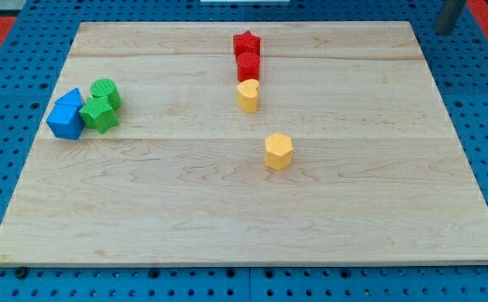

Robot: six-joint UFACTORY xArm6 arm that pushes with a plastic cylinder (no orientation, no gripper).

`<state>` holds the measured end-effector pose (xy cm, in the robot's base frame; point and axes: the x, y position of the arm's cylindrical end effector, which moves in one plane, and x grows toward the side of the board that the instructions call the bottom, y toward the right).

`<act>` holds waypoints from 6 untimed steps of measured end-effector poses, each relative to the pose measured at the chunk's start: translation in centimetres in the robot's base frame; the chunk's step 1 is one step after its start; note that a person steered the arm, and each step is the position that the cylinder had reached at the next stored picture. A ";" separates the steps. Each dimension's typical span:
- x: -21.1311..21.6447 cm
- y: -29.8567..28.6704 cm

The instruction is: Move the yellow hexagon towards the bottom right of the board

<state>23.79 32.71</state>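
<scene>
The yellow hexagon [278,151] stands near the middle of the wooden board [227,226], a little to the right of centre. My dark rod shows at the view's top right, just past the board's corner, with my tip [443,31] far from every block. A yellow heart-shaped block [247,95] stands above and to the left of the hexagon, clearly apart from it.
A red star [246,44] and a red round block [247,65] stand in a column right above the yellow heart. At the left edge two green blocks [103,105] and two blue blocks [66,116] are clustered together. Blue pegboard [487,126] surrounds the board.
</scene>
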 end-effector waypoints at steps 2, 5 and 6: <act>0.5 -16.7; -2.3 -28.5; 1.0 -28.6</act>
<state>24.79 4.08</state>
